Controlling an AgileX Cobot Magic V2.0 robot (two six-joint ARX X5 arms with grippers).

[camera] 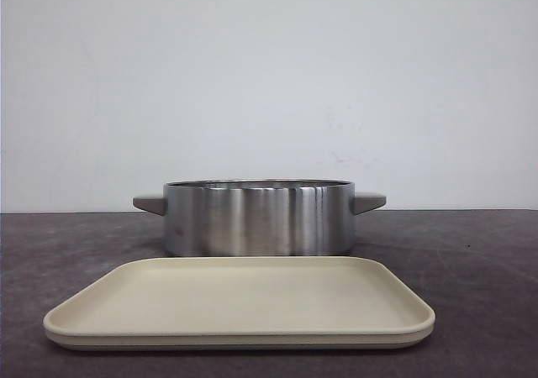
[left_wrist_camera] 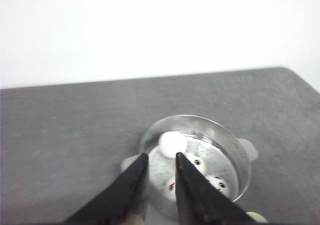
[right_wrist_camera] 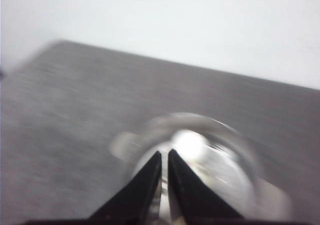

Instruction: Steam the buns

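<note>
Several white panda-face buns lie inside the steel steamer pot (left_wrist_camera: 235, 150) in the left wrist view: one plain-side-up (left_wrist_camera: 173, 144), two showing faces (left_wrist_camera: 196, 162) (left_wrist_camera: 218, 184), and one (left_wrist_camera: 171, 186) partly hidden between my fingers. My left gripper (left_wrist_camera: 161, 155) moves fast, high above the table and short of the pot, its jaws a little apart and empty. My right gripper (right_wrist_camera: 165, 152) is also high up and short of the pot (right_wrist_camera: 240, 150), its jaws almost together with nothing between them; that view is blurred, with a white bun (right_wrist_camera: 189, 144) as a bright blob. In the front view the pot (camera: 259, 218) hides the buns and neither gripper shows.
A cream rectangular tray (camera: 239, 332) with nothing on it lies on the dark grey table (camera: 487, 260) in front of the pot; its corner shows in the left wrist view (left_wrist_camera: 256, 216). The pot has two grey side handles (camera: 368, 202). A white wall stands behind.
</note>
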